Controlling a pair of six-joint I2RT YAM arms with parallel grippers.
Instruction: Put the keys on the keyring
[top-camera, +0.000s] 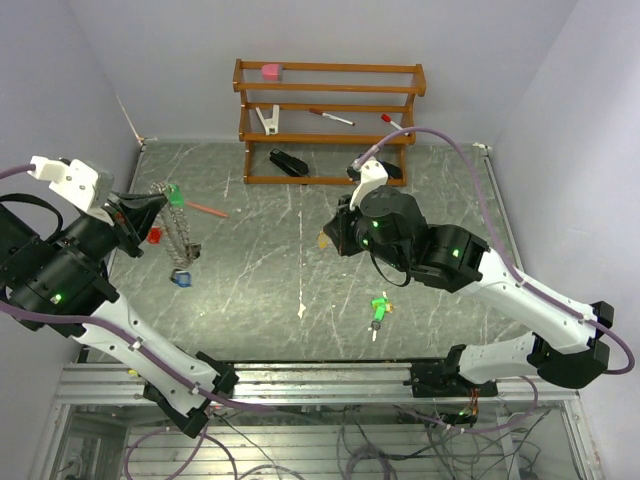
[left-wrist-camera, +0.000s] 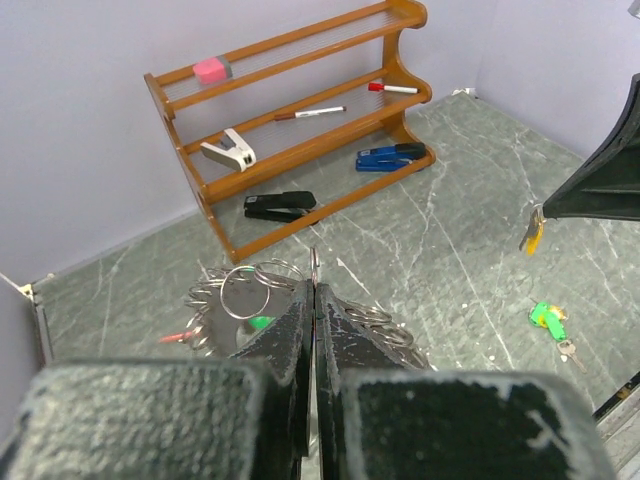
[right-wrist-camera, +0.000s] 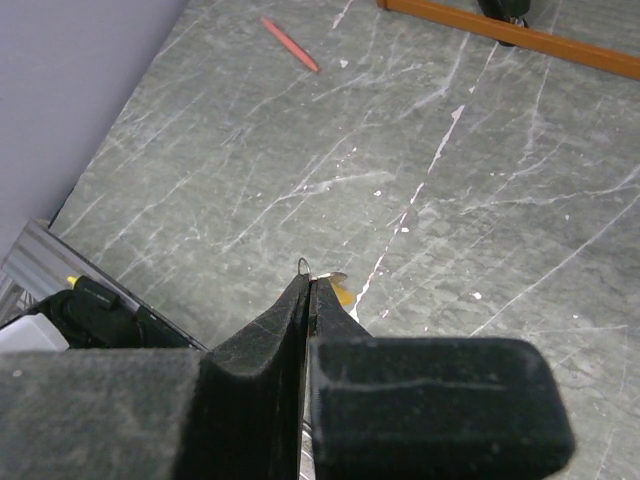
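My left gripper (top-camera: 150, 208) is shut on the keyring (top-camera: 180, 235) and holds it above the table at the left. The keyring is a bunch of silvery rings with green, red and blue tags hanging from it. In the left wrist view the closed jaws (left-wrist-camera: 315, 285) pinch a thin ring, with more of the keyring's (left-wrist-camera: 245, 290) loops spread behind them. My right gripper (top-camera: 332, 238) is shut on a yellow-orange key (top-camera: 322, 240) above the table's middle. That key (right-wrist-camera: 343, 292) and its small loop stick out of the closed jaws (right-wrist-camera: 307, 283). A green key (top-camera: 378, 310) lies loose on the table.
A wooden shelf (top-camera: 330, 95) stands at the back with a pink eraser, a clip, pens and staplers. A red pen (top-camera: 207, 210) lies on the marble table near the keyring. Purple walls close in both sides.
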